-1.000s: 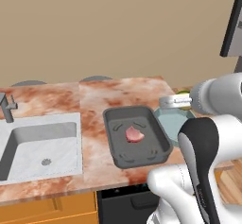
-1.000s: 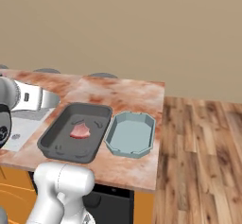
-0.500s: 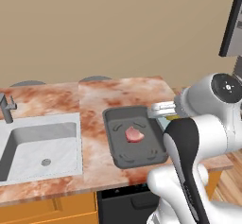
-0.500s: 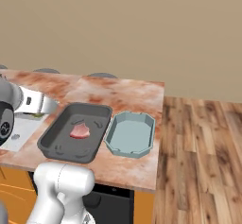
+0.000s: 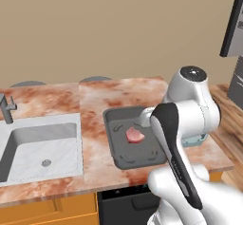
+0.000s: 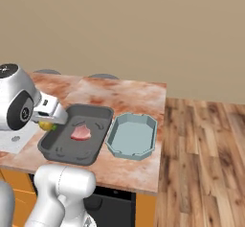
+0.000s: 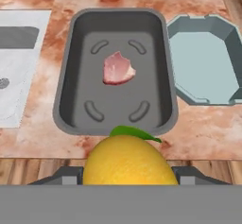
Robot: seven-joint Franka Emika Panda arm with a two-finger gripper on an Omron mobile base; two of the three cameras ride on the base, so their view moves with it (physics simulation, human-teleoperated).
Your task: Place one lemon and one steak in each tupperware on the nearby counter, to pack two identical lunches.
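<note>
Marbled stone worktop (image 6: pixel 139 96) carries both tupperware near its right end. One steak (image 7: pixel 117 68) lies in the dark grey tupperware (image 7: pixel 71 90); the teal tupperware (image 7: pixel 201 67) beside it holds nothing. The hand (image 7: pixel 126 173) grips a lemon (image 7: pixel 126 164) above the grey one's near rim. A second steak and lemon remain. A sink (image 5: pixel 40 145) sits left.

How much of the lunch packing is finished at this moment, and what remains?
Done: one steak lies in the dark grey tupperware. In hand: the tool holds a lemon above the counter, near that container's edge. Left: set this lemon in, then put a steak and a lemon in the teal tupperware, which holds nothing.
</note>
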